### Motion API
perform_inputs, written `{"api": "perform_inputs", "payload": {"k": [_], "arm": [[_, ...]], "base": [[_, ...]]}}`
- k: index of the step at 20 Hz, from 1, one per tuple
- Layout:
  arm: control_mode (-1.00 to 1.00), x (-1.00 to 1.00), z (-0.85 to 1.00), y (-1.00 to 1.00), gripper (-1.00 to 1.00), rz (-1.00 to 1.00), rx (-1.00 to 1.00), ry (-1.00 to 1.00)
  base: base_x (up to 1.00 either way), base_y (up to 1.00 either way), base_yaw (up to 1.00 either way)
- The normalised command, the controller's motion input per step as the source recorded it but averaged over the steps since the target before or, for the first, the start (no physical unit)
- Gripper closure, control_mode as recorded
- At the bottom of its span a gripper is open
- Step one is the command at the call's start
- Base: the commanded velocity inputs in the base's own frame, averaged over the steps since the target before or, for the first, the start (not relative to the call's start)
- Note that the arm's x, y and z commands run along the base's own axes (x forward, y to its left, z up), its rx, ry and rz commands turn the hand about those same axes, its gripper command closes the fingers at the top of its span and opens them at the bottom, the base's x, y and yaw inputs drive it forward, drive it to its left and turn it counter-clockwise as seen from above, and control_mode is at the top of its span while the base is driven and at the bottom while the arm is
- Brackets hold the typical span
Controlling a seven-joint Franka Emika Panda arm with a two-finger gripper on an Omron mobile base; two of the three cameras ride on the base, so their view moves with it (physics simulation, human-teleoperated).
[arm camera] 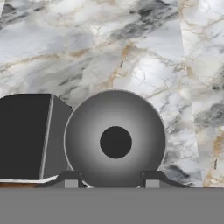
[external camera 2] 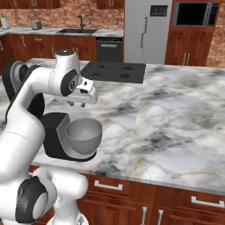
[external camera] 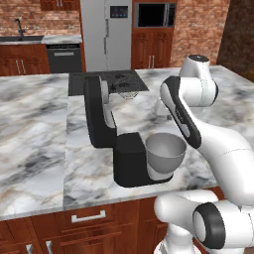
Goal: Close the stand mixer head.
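From the left, the mixer head (external camera: 96, 106) is standing tilted back above its base (external camera: 131, 161); the bowl (external camera: 165, 151) is sitting uncovered on the mixer's base. From the right, my arm is bending over the bowl (external camera 2: 83, 134), cooktop (external camera 2: 114, 71) behind. Looking down, my fingers (arm camera: 72, 180) are hanging apart, empty, above the bowl (arm camera: 115, 138).

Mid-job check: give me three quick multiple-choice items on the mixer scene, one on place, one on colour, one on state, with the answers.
1. Where does the gripper hang?
A. above the bowl
B. over the cooktop
C. beside the sink

2. What colour is the bowl?
A. red
B. grey
C. white

3. How does the stand mixer head stand?
A. tilted up and back, open
B. down over the bowl
C. detached, lying on the counter

Answers: 1 A, the hand view looks straight down into the bowl. 2 B, grey metal in both base views. 3 A, it rises behind the mixer base, whisk clear of the bowl.
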Motion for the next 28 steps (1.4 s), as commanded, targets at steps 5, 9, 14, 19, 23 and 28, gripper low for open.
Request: {"api": "perform_inputs", "payload": {"k": [5, 9, 14, 19, 23, 28], "arm": [[-1.0, -0.01, -0.01, 0.28, -1.0, 0.0, 0.0, 0.0], [-1.0, -0.11, -0.11, 0.85, -1.0, 0.04, 0.0, 0.0], [-1.0, -0.75, 0.01, 0.76, -1.0, 0.02, 0.05, 0.0], [-1.0, -0.95, 0.24, 0.73, -1.0, 0.0, 0.08, 0.0], [-1.0, -0.44, 0.25, 1.0, -1.0, 0.0, -0.01, -0.01], [-1.0, -0.36, 0.51, 1.0, -1.0, 0.0, -0.18, -0.18]], "base": [[0.0, 0.0, 0.0], [0.0, 0.0, 0.0], [0.0, 0.0, 0.0], [0.0, 0.0, 0.0], [0.0, 0.0, 0.0], [0.0, 0.0, 0.0]]}}
